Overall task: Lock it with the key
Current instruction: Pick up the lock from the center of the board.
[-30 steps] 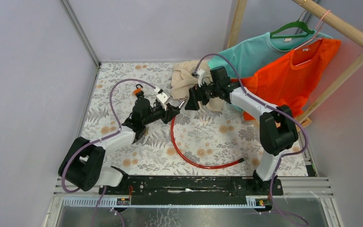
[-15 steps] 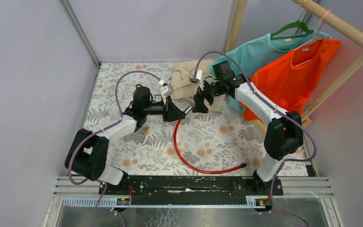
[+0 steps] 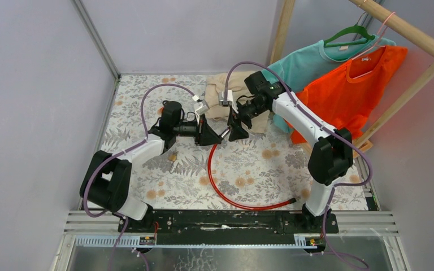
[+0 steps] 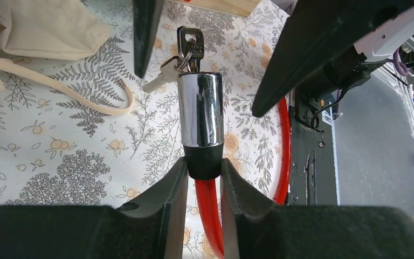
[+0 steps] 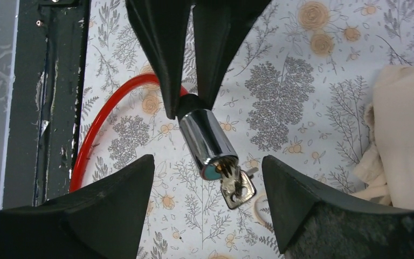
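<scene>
Left end effector [image 4: 202, 167] grips lock cylinder [image 4: 200, 110], key [image 4: 190, 43] inserted.

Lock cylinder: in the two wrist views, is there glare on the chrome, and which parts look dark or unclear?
Left wrist view: the lock cylinder is sharp, with bright vertical streaks of glare; the left fingers holding it are dark, with little detail. Right wrist view: the lock cylinder and keys are sharp, with milder glare; the right fingers are nearly featureless black shapes.

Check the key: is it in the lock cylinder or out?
In: the key juts from the end face of the chrome cylinder, and the open right gripper straddles it.
</scene>
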`<state>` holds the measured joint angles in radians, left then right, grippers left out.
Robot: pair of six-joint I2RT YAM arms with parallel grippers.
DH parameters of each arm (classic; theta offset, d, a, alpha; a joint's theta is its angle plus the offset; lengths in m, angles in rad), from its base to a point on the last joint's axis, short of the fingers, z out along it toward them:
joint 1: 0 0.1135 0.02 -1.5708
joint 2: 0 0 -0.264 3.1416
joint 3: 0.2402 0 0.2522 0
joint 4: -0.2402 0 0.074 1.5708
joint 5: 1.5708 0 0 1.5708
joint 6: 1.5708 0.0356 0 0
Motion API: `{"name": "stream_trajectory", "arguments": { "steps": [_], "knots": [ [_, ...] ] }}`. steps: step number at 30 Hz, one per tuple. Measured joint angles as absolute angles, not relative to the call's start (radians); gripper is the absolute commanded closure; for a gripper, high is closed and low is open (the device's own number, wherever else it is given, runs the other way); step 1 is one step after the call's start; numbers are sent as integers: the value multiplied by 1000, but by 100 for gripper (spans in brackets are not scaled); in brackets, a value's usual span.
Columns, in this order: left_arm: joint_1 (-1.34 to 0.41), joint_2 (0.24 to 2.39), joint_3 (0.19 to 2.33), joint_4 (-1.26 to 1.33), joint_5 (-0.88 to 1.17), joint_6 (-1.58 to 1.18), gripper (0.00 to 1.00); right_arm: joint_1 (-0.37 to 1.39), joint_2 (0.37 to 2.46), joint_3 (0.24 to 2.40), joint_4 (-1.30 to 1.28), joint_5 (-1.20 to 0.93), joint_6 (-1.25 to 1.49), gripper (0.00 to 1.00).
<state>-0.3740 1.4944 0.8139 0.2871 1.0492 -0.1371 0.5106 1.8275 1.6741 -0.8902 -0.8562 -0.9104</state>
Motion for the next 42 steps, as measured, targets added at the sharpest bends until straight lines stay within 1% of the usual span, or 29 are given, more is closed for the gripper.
{"name": "stream_trajectory", "arguments": {
  "steps": [5,9,13,15,17,19,20,21,23,27,29,33,36,39,42],
  "knots": [
    [-374,1501,819,273,1054,-131,100,534,1833,1674,-913,-872,-930,34],
    [-374,1501,819,260,1063,-122,100,540,1835,1674,-915,-881,-939,52],
    [-375,1501,819,245,1075,-112,99,539,1842,1674,-916,-882,-937,77],
    [-374,1503,819,234,1079,-102,98,538,1848,1676,-927,-884,-926,84],
    [-374,1504,819,229,1078,-99,94,538,1858,1684,-936,-883,-917,90],
    [-374,1504,819,227,1077,-98,85,538,1868,1694,-941,-882,-892,97],
    [-374,1504,819,227,1076,-98,78,538,1871,1698,-941,-880,-876,100],
    [-374,1504,819,227,1074,-98,72,538,1874,1703,-939,-876,-855,100],
    [-374,1500,818,228,1058,-91,63,538,1882,1717,-940,-863,-803,100],
    [-374,1468,817,229,974,-47,47,540,1908,1766,-938,-817,-641,100],
    [-374,1440,817,231,922,-7,41,540,1937,1812,-958,-798,-559,100],
    [-391,1410,817,227,833,85,35,540,2017,1909,-1011,-795,-443,100],
    [-419,1409,817,216,782,146,31,540,2052,1931,-1032,-796,-372,100],
    [-446,1408,815,212,748,185,30,540,2062,1931,-1050,-795,-304,100],
    [-475,1407,807,211,708,213,32,540,2062,1938,-1059,-797,-253,100]
  ]
}}
